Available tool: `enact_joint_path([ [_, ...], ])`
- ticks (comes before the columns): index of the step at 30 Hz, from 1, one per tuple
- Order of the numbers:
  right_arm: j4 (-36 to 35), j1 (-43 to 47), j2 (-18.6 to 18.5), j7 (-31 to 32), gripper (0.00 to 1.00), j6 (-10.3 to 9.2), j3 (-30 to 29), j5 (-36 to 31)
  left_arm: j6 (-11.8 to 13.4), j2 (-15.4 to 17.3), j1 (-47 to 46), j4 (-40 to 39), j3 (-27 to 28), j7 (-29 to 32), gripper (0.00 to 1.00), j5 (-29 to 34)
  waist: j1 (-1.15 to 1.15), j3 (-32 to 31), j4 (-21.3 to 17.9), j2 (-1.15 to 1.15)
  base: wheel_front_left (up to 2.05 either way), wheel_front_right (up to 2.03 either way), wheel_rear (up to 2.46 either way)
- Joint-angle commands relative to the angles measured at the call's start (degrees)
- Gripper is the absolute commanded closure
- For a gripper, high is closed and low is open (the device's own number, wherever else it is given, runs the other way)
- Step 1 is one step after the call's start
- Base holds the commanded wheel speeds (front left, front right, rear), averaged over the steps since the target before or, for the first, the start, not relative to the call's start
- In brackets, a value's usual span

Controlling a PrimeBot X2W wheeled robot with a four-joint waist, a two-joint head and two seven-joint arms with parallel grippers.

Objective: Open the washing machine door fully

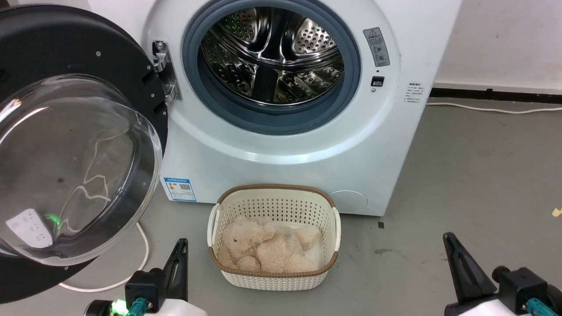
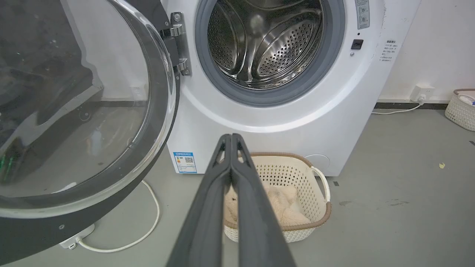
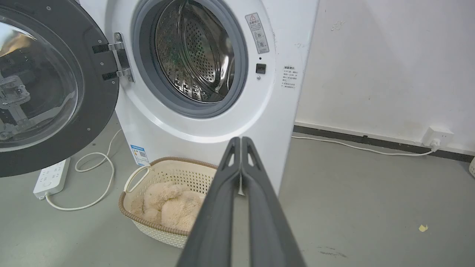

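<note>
We hold our left gripper (image 2: 231, 138) and right gripper (image 3: 241, 140) both closed on nothing, the machine (image 1: 281, 149) ahead of them and the door (image 1: 74, 166) swung wide open just left of and above the left gripper, apart from it.

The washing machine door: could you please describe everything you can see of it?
The washing machine door is round: a black frame with small screws around a bulging clear glass bowl. It stands swung wide open, left of the drum, inner side facing the robot, held by a metal hinge on the washing machine.
</note>
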Motion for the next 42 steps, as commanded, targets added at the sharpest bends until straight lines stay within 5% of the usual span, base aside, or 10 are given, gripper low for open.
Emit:
enact_joint_path([
  [1, 0.0, -1.0, 0.3, 0.5, 1.0, 0.02, 0.1, -0.4, -0.3, -0.5, -1.0, -0.2, 0.4, 0.3, 1.0, 0.7, 0.0, 0.0, 0.0, 0.0, 0.0, 0.0, 0.0],
  [42, 0.5, -4.0, 0.5, 5.4, 1.0, 0.04, 1.4, -1.9, -3.9, -3.4, -2.5, -1.5, 5.9, 4.0, 1.0, 5.2, 0.0, 0.7, 0.2, 0.0, 0.0, 0.0, 0.0],
])
